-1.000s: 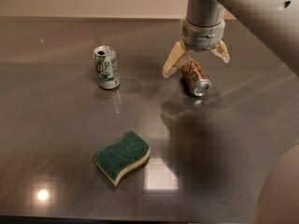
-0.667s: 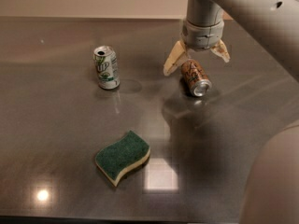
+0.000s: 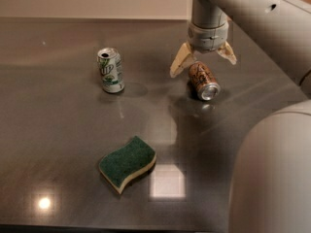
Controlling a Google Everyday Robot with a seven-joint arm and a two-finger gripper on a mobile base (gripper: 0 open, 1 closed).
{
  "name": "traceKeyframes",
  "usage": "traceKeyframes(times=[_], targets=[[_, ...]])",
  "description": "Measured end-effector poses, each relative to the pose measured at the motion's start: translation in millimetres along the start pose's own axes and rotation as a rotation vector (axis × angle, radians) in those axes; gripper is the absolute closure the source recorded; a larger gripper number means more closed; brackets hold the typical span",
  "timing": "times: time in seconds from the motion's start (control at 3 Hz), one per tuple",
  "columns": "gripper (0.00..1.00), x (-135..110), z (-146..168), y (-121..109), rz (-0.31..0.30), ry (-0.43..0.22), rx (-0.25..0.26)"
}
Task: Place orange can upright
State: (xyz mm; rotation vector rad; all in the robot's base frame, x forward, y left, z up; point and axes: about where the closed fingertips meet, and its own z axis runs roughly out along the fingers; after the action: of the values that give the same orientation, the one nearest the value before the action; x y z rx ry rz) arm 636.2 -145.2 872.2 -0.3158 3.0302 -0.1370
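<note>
The orange can [image 3: 202,81] is orange-brown with pale mottling and silver ends. It lies on its side on the dark table [image 3: 63,130], right of centre, its silver end facing the front right. My gripper [image 3: 203,61] hangs straight above the can's far end, its two cream fingers [image 3: 179,64] spread wide, one on each side of the can. The fingers do not grip the can.
A white and green can [image 3: 111,70] stands upright to the left of the orange can. A green and yellow sponge [image 3: 128,163] lies nearer the front. My arm's large grey body [image 3: 272,174] fills the right front corner.
The gripper has shifted slightly above the orange can, its fingers still spread. The orange can lies where it did. The arm's body has come further into the right front of the view.
</note>
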Motion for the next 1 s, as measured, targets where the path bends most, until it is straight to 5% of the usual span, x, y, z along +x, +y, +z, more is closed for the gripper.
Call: traceKeyframes(times=[0.67,1.0], targets=[[0.00,-7,18,-4,0.003,0.034,-0.012],[0.11,-10,23,-6,0.006,0.044,-0.020]])
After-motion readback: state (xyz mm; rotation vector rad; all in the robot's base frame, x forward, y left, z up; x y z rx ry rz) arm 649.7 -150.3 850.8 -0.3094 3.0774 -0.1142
